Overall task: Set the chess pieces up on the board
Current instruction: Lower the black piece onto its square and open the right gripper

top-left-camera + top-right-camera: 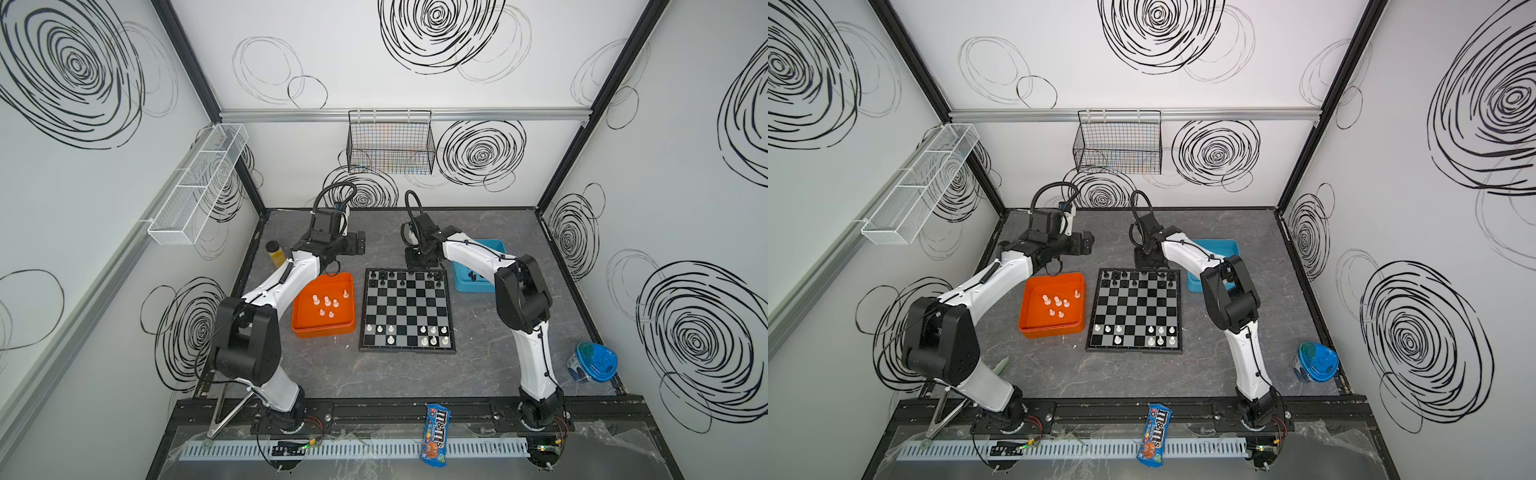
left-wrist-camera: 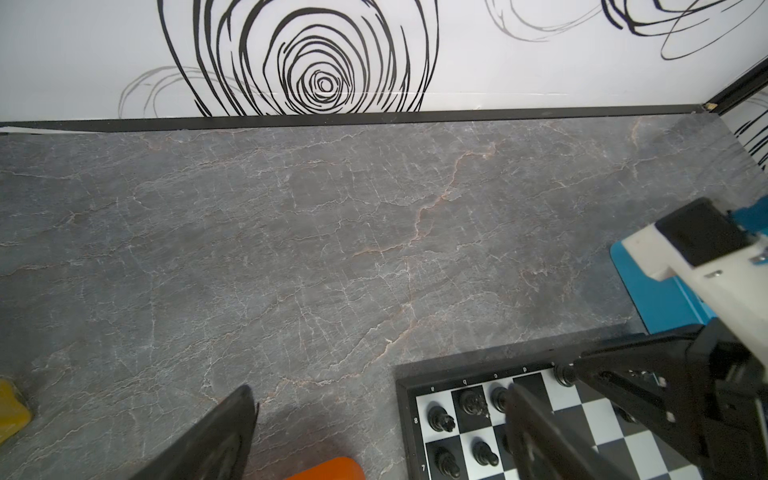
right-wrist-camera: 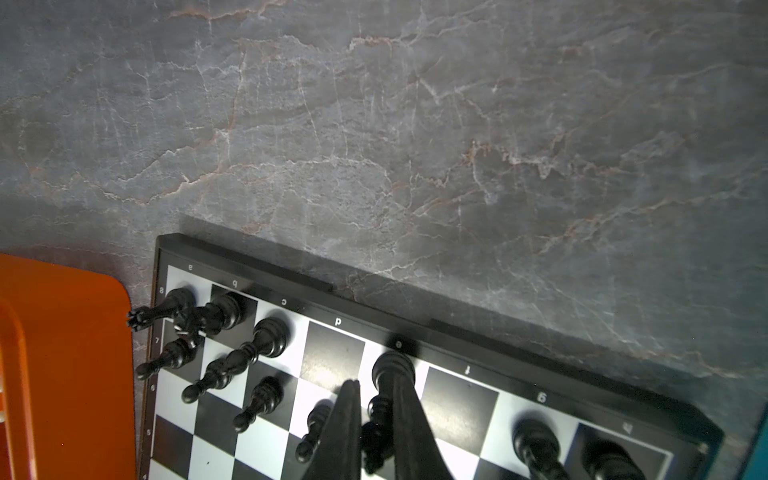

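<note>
Your right gripper (image 3: pixel 374 399) is clamped on the tall black piece (image 3: pixel 392 365), base on the board (image 3: pixel 469 415) square under its tips; open gently, lift straight so it doesn't tip.

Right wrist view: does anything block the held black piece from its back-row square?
Nothing visible does. The right gripper is shut on the black piece, whose base is already at the e square of the board's back row. The d and f squares beside it are bare.
</note>
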Tool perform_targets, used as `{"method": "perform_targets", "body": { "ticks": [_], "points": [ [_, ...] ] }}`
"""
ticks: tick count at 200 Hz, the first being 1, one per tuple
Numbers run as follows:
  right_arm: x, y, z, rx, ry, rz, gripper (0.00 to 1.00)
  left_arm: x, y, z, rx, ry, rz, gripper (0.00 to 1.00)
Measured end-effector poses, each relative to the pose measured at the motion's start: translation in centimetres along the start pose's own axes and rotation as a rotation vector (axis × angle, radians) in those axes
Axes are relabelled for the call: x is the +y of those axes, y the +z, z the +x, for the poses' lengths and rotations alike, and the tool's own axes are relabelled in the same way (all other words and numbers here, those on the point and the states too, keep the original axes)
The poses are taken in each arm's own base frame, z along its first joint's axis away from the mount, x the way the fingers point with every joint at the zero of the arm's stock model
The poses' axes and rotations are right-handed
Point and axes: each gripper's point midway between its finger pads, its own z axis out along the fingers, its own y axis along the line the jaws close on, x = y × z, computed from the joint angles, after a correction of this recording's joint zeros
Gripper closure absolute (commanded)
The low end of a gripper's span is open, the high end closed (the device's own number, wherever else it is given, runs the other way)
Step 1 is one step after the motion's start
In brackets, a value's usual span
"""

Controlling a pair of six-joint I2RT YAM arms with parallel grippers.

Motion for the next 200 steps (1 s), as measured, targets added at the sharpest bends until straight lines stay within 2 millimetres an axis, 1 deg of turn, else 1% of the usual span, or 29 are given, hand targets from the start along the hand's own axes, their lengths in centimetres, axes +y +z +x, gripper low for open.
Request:
{"method": "perform_targets", "body": {
  "ticks": [108, 200],
  "points": [
    [0.33, 0.12, 0.28, 0.005, -0.015, 0.003, 0.86, -0.03, 0.0, 0.01, 0.0, -0.004, 0.002, 0.04],
    [0.07, 0.38, 0.69, 0.021, -0.017, 0.017, 0.85, -0.07, 0.0, 0.01, 0.001, -0.005, 0.004, 0.04]
  ]
}}
